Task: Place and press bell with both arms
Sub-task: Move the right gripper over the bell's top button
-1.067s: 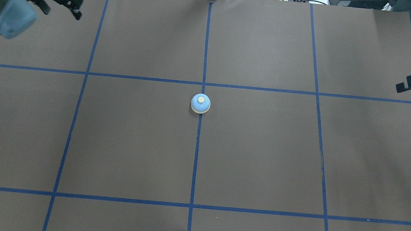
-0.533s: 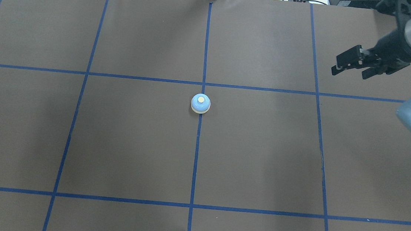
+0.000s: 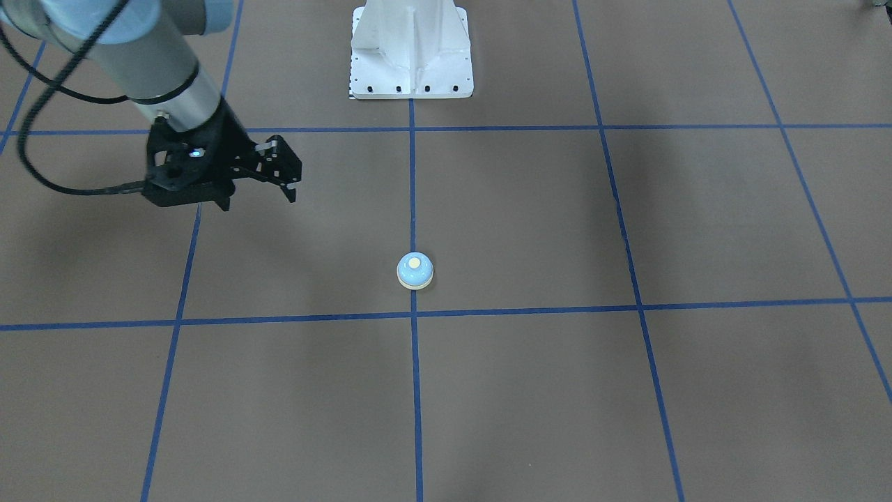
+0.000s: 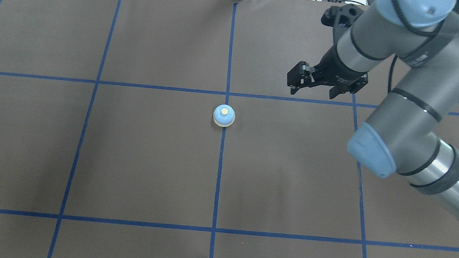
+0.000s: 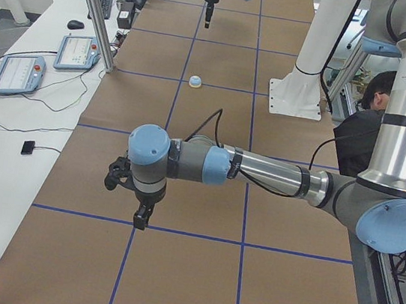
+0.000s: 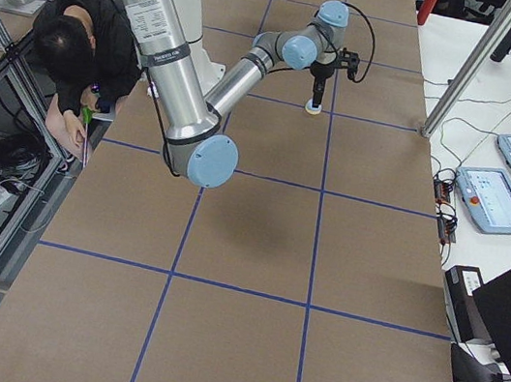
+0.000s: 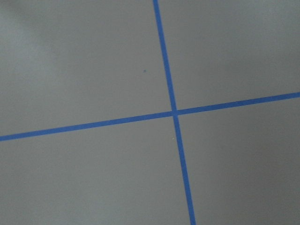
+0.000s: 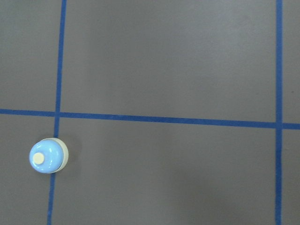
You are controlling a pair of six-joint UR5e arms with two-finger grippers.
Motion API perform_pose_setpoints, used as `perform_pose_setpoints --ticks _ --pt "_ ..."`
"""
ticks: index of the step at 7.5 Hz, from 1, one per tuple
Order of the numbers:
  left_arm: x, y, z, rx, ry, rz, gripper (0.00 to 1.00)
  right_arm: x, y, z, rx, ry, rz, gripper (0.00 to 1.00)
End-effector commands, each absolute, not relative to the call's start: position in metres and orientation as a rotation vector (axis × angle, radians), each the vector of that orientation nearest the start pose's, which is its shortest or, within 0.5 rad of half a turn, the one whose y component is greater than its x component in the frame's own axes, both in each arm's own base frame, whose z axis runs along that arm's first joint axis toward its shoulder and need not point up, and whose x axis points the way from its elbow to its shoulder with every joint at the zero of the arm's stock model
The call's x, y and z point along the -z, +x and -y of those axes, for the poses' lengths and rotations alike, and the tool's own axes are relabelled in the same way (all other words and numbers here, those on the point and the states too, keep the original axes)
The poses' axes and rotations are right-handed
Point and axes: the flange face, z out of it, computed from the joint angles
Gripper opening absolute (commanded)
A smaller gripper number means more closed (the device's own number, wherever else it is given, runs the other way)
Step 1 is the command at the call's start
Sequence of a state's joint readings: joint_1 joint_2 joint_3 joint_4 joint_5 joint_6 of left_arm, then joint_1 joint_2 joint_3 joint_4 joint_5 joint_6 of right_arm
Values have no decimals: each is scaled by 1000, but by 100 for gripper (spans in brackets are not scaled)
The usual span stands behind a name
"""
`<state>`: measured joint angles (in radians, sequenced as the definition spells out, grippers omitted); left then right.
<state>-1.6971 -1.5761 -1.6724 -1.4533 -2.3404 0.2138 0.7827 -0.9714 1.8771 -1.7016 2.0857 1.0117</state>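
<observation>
Hovering right gripper [image 4: 313,91], jaws spread wide, empty, far-right of bell [image 4: 224,115] | bell upright on centre tape line [image 4: 220,165] | left gripper [image 5: 137,218]: wide open | risk: an off-centre descent would shove the bell sideways, missing its button [image 4: 224,111].

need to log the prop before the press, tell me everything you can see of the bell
The bell is a small dome, smooth light blue, with a round cream button on top and a cream ring at its base. It stands upright on the brown table cover, on the blue tape line down the middle, just on the robot's side of a crossing. Nothing touches it.
</observation>
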Motion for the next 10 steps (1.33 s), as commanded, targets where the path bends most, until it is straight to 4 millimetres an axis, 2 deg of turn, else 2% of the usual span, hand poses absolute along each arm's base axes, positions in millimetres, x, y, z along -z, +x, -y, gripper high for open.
perform_pose_setpoints --ticks 1,2,3,4,5,6,10 --pt "-661 -134 425 -32 108 -766 100 -156 -477 488 -30 76 846 100" --pt "-660 -133 424 -33 114 -770 100 -148 -515 489 -29 84 808 100" --pt "-660 -133 424 -33 114 -770 100 -143 -548 490 -15 86 771 91" --pt "-660 -133 424 -33 115 -771 100 -140 -568 498 -14 87 751 51" --pt "-660 -133 424 -33 115 -771 100 -150 -585 504 -4 96 766 8" --pt "-660 -133 424 -33 115 -773 100 -160 -594 511 -3 105 780 0" --pt "-660 -133 424 -34 116 -773 100 -164 -608 518 1 92 758 0"
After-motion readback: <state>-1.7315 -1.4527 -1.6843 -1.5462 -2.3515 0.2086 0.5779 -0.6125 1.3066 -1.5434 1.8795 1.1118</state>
